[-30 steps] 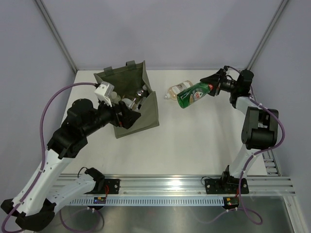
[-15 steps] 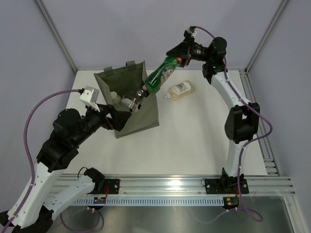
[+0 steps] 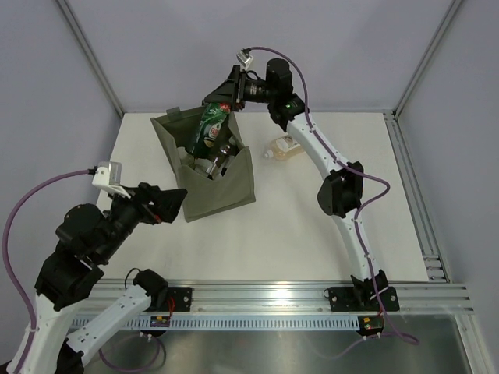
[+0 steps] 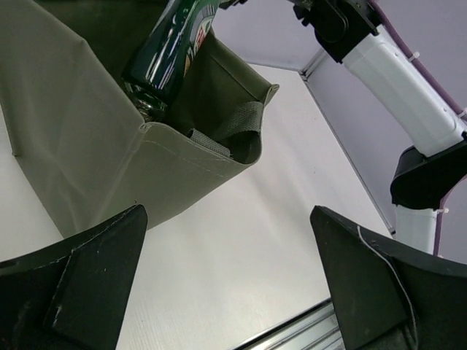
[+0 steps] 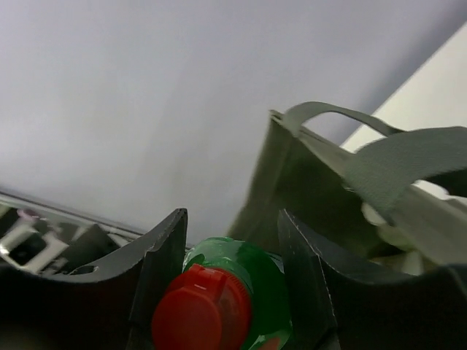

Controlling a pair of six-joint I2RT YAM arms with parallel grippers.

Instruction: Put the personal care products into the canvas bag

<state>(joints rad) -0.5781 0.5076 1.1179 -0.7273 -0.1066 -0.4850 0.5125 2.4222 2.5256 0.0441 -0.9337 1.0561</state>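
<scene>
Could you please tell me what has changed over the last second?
The right gripper carried the green bottle leftward and now dips it into the canvas bag. The open left gripper drew back from the bag. The amber bottle and bag stayed put.

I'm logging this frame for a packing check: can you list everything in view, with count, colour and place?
canvas bag: one, olive-green, open on the table's far left.
green bottle: one, green with red cap, tilted base-down into the bag's mouth.
amber bottle: one, translucent amber, lying on the table right of the bag.
containers inside the bag: pale, count unclear.
table: one, white.
right gripper: shut on the green bottle's cap end.
left gripper: open, empty, by the bag's near corner.
</scene>
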